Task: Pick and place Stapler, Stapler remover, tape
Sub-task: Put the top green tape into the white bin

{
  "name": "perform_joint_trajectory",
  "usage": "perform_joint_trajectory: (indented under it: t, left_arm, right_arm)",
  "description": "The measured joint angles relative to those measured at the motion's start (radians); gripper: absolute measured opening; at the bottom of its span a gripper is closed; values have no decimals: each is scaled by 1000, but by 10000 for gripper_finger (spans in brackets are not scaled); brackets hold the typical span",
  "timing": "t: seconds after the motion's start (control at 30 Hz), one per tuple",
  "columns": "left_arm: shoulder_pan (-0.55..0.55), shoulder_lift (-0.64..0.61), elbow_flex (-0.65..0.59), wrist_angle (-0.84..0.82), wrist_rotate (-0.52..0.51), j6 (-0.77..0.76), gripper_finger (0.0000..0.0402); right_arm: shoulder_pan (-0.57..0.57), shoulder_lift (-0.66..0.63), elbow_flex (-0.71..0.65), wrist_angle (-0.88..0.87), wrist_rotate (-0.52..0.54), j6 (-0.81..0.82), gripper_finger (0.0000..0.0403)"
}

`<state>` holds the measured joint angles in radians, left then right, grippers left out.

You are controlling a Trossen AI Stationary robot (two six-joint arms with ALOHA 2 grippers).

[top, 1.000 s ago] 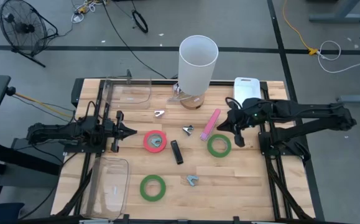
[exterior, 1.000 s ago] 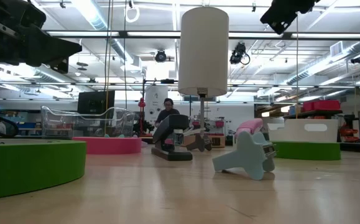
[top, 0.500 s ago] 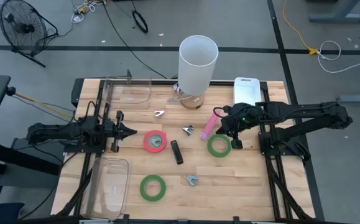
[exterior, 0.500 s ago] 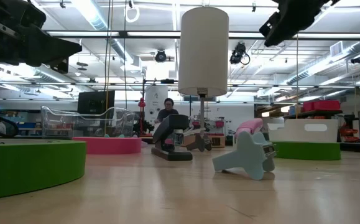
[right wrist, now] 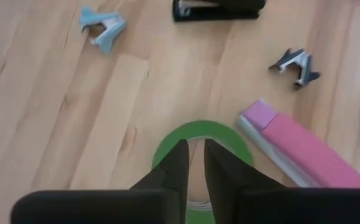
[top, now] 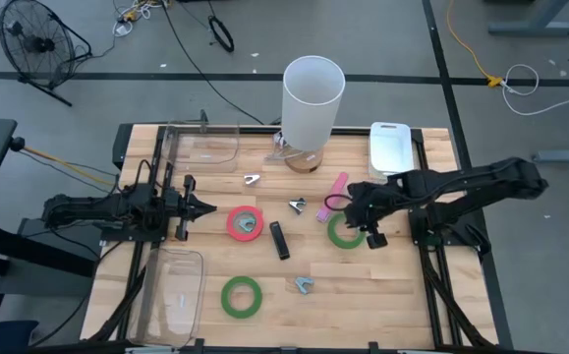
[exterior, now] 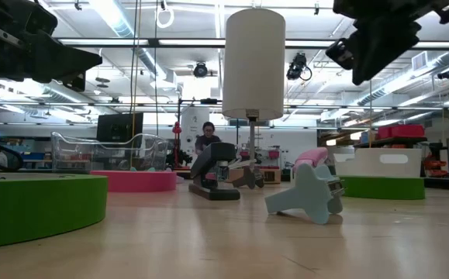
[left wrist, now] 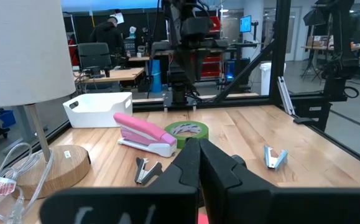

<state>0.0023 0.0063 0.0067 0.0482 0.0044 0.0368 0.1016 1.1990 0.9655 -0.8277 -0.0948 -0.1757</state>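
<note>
Right gripper reaching in from the right side, tipped down over a green tape ring. Fingers almost pressed together, holding nothing, pointing at the ring's open middle. Pink stapler just beside that ring, black stapler near the table's middle. Red tape ring left of the black stapler, second green ring nearer the front edge. Blue staple remover at the front. Left gripper waiting well above the table at the left side, fingers pressed together, empty.
</note>
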Motion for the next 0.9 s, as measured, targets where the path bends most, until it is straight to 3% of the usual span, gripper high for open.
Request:
perform_joint_trajectory:
  t: [0.13, 0.3, 0.9]
  left_arm:
    - [0, 0, 0, 0, 0, 0, 3]
    - [0, 0, 0, 0, 0, 0, 3]
    - [0, 0, 0, 0, 0, 0, 3]
  right_arm:
    - [17, 35, 0, -3, 5, 12, 75]
    - [18, 80, 0, -7, 86, 126, 102]
    - [18, 204, 0, -9, 52, 136, 221]
